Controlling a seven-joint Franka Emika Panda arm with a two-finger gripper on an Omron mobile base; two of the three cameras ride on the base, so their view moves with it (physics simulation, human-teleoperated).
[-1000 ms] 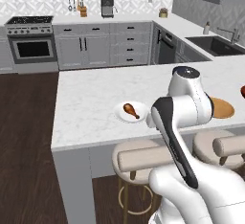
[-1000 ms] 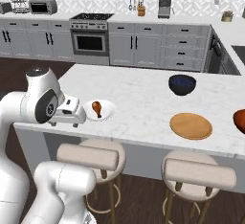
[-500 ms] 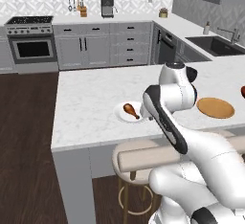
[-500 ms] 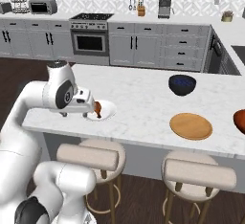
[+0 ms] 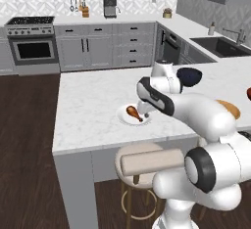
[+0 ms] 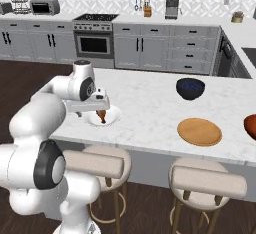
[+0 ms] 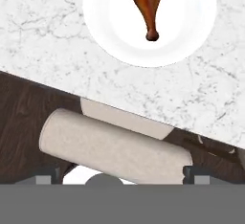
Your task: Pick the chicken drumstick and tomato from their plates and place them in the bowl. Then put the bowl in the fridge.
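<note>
The brown chicken drumstick lies on the glossy white plate near the counter's front edge. My gripper hangs just beside and above the plate's right side, open and holding nothing. From the right base view the drumstick sits under the gripper. In the hand view the drumstick points its bone end down on the plate; my gripper is wide open. The tan wooden plate is bare. The reddish-brown bowl is cut off at the right edge. Tomato and fridge are out of view.
A dark blue bowl stands farther back on the marble counter. Two padded bar stools stand against the counter's front edge, one right under my hand. Cabinets and an oven line the far wall.
The arm has swung from the counter's front edge inward to the white plate, and the hand now points down beside the drumstick. The plates and bowls have not moved.
</note>
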